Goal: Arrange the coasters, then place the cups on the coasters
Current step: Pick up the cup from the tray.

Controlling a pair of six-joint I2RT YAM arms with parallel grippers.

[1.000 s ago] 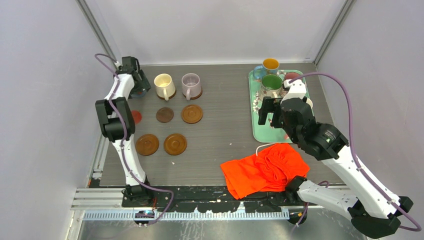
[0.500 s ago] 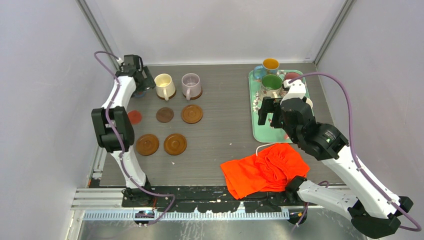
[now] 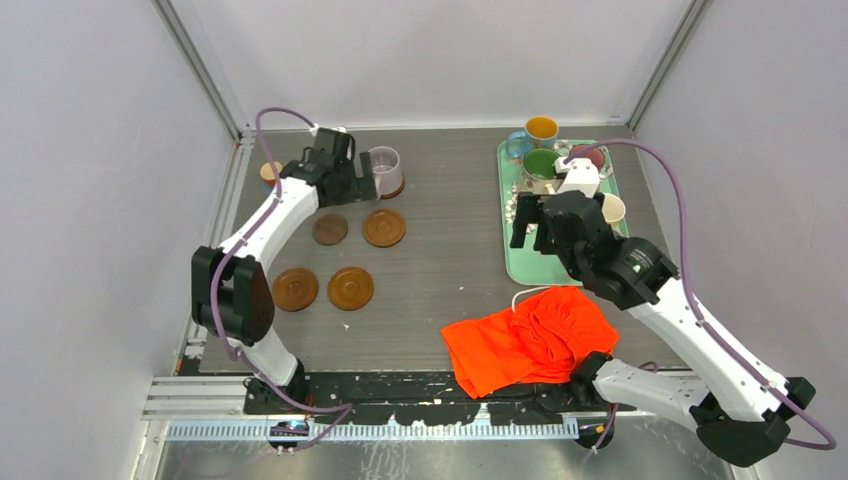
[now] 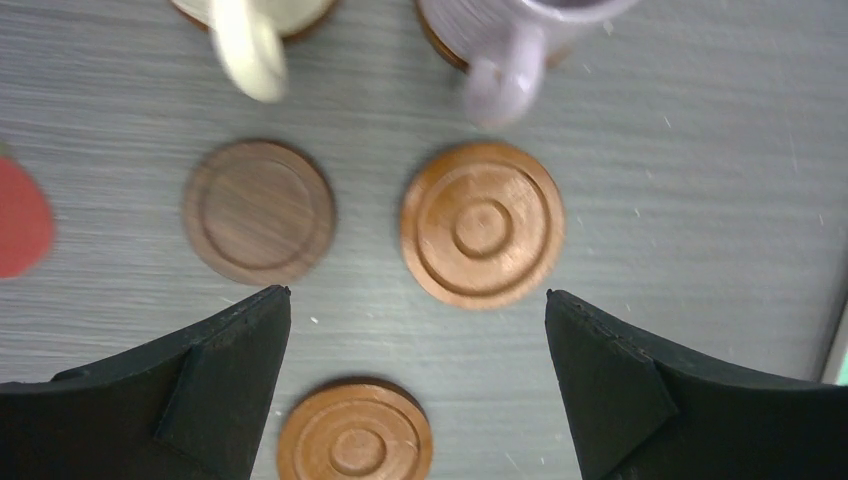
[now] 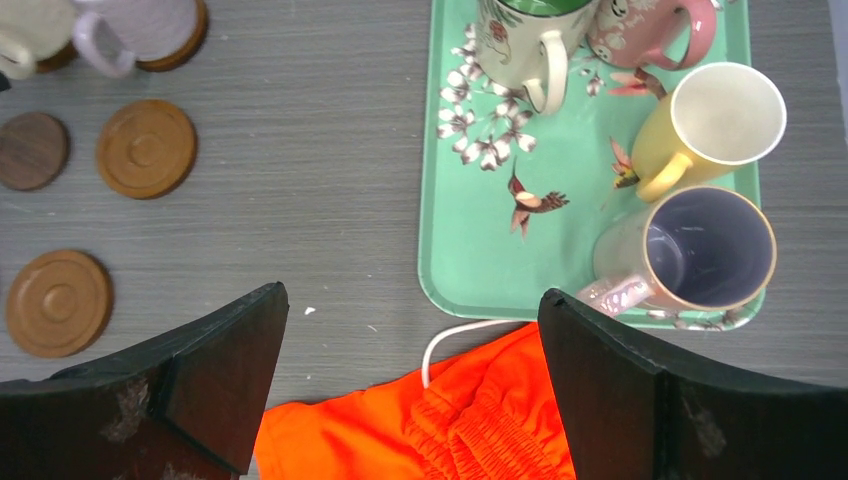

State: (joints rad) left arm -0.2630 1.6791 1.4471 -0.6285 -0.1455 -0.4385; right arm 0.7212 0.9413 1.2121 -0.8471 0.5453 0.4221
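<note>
**Wide-open left gripper [image 4: 415, 296] hanging over bare coasters as five mugs are sitting on the tray**

At the far left edge, what looks like a tiny orange cup [image 3: 268, 172] is standing alone. I am holding my left gripper empty, jaws spread, above the coaster rows. The cream mug [image 4: 245, 45] and the lilac mug [image 4: 520, 50] are each sitting on a coaster. A red coaster [image 4: 15, 220] is lying at the left end of the next row, and four bare wooden coasters [image 4: 482, 236] are lying free.

Across the table, my right gripper [image 5: 410, 293] is hovering open and empty over the near end of the teal tray [image 5: 470, 250], above the orange cloth [image 5: 450, 430]. Five mugs are crowding the tray: blue mug [image 3: 535, 133], green-inside mug [image 5: 525, 40], pink mug [image 5: 650, 30], yellow mug [image 5: 715, 125] and gold-rimmed mug [image 5: 700, 250].

I am judging the gold-rimmed mug the next pick. That is calling for a straight descent, a grip on its wall clear of the yellow neighbour, a lift above the tray's lip, and a centred landing on a bare coaster.
</note>
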